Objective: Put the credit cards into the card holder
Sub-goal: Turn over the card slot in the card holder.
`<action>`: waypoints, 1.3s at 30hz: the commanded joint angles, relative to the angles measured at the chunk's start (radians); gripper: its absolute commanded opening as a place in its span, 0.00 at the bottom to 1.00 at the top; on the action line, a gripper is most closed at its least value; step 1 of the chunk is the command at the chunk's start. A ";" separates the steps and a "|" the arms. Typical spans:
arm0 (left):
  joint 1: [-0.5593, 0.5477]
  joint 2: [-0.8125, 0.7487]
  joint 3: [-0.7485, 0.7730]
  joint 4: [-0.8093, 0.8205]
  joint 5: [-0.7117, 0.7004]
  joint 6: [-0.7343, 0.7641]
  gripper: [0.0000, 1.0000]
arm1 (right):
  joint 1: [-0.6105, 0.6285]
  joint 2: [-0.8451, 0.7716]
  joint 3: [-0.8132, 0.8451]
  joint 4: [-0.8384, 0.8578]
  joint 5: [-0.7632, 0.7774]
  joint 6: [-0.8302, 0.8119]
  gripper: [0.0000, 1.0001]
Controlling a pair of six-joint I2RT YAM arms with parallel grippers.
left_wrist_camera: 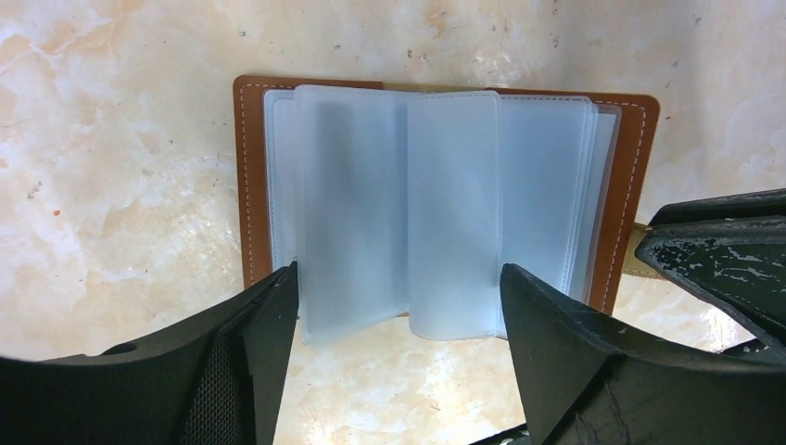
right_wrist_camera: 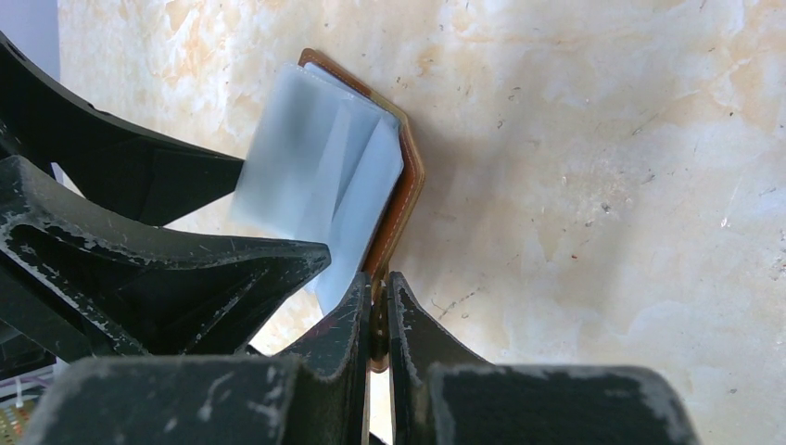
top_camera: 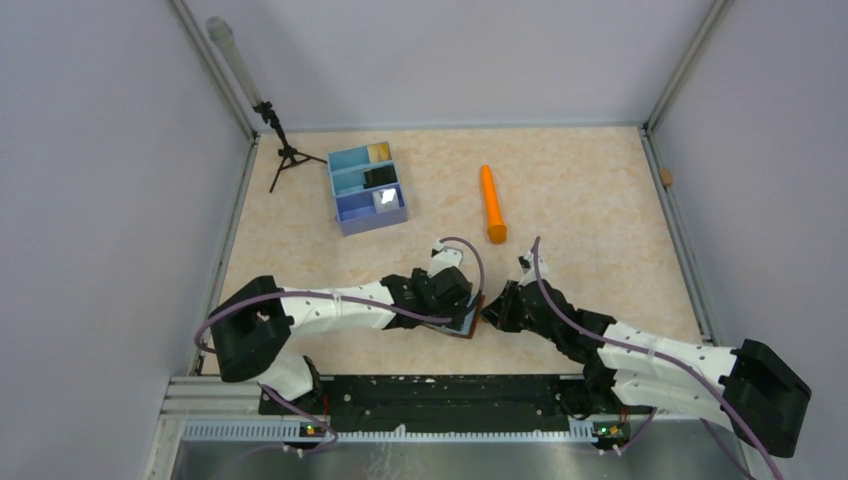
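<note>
Between the two wrists, near the front middle of the table (top_camera: pixel 580 180), the card holder (left_wrist_camera: pixel 445 204) is held spread open, brown leather down and its clear sleeves (left_wrist_camera: pixel 357 204) fanned upward. Those sleeves look thin, floppy and slick, so they will probably bend away from a card's edge unless the cover is pinned. The stitched leather border is the stiffer part and the better place to take hold.

The right gripper (right_wrist_camera: pixel 380 287) does just that: its jaws are closed tight on the brown rim at one end, though whether they pinch the snap tab or only the cover's edge is hard to say from this angle. The left gripper (left_wrist_camera: pixel 399 315) hovers over the sleeves with its jaws spread wide and nothing between them, one finger to each side of the fan.

The credit cards (top_camera: pixel 380 177) sit well apart, toward the far left, in a blue tray (top_camera: pixel 372 223): a tan-gold one in the far compartment, a black one in the middle, a pale shiny one nearest. Being thin, light and rigid, they should be gripped by a raised short edge, since lying flat they offer little to pinch.

An orange cylinder (top_camera: pixel 492 205) lies right of the tray and a small tripod (top_camera: pixel 285 150) stands left of it
</note>
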 commanded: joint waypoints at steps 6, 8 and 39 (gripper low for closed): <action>-0.003 -0.019 0.002 0.001 -0.030 -0.005 0.84 | -0.006 -0.016 -0.012 0.013 0.013 0.012 0.00; -0.003 -0.019 0.004 0.006 -0.029 -0.004 0.84 | -0.006 -0.016 -0.011 0.012 0.013 0.012 0.00; 0.036 -0.229 -0.127 0.139 0.021 -0.077 0.99 | -0.018 -0.010 0.041 -0.288 0.231 0.054 0.33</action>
